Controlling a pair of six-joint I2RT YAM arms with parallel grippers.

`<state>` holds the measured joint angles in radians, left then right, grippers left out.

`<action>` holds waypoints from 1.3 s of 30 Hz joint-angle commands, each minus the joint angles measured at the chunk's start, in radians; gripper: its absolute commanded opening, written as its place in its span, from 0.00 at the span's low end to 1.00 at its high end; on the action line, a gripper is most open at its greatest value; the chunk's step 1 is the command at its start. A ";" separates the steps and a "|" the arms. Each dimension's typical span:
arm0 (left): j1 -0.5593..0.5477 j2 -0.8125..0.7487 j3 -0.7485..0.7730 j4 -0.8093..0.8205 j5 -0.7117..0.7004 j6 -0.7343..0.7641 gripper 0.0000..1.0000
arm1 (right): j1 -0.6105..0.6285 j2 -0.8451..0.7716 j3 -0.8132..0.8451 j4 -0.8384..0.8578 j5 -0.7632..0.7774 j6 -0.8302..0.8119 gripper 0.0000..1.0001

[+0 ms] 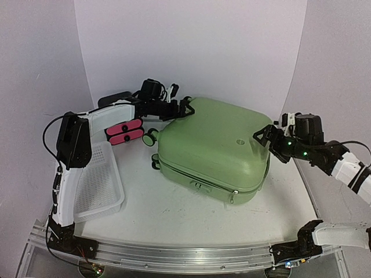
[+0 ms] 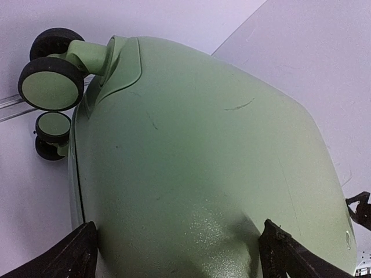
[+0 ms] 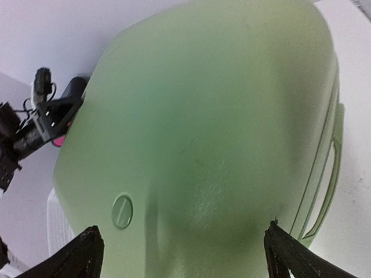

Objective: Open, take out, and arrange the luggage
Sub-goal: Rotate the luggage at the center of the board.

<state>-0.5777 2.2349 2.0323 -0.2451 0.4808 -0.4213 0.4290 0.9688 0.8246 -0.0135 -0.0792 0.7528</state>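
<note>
Closed luggage [image 1: 214, 147]: wheels [image 2: 51, 87] in left wrist view — handle [image 3: 334, 168] in right.

Left arm [image 1: 110, 119] goes straight up off its base, bends at the elbow and reaches right, left gripper [image 1: 186, 107] with jaws spread wide. Right arm [image 1: 348, 167] swings in from the right edge, right gripper [image 1: 264, 136] pointing left, jaws gaping too.
</note>
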 commanded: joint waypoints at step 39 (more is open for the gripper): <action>-0.165 -0.889 -0.967 0.030 -0.307 -0.411 0.76 | -0.362 0.098 -0.319 0.261 -0.065 -0.010 0.56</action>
<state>-0.7425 1.3437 1.0626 -0.2787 0.1543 -0.7792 0.0925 1.0153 0.4984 0.1165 0.0494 0.8436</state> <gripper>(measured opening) 0.774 0.574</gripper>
